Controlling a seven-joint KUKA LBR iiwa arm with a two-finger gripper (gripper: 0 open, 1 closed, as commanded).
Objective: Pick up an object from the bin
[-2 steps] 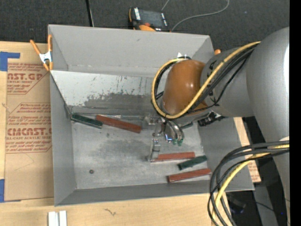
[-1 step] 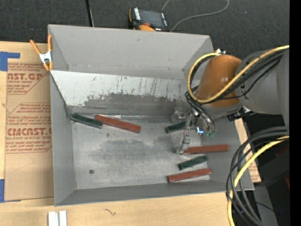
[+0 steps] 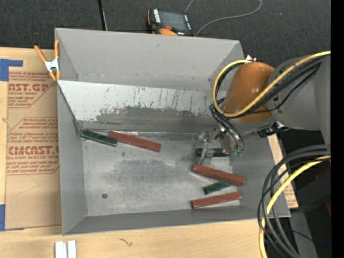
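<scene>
A: Room round the gripper [image 3: 210,149]?
B: Tight. It's near the bin [image 3: 72,198] right wall & back slope. Centre floor is open.
A: Target?
B: Small dk-green piece [image 3: 206,154] directly under it, red-brown bar [image 3: 219,174] just frontward. Open or closed, can't tell.

Gripper [image 3: 215,147] tip blurred; dark green piece [image 3: 207,153] beneath partly hidden. Speck [image 3: 105,196] on bin floor [image 3: 145,181] too small to identify.
</scene>
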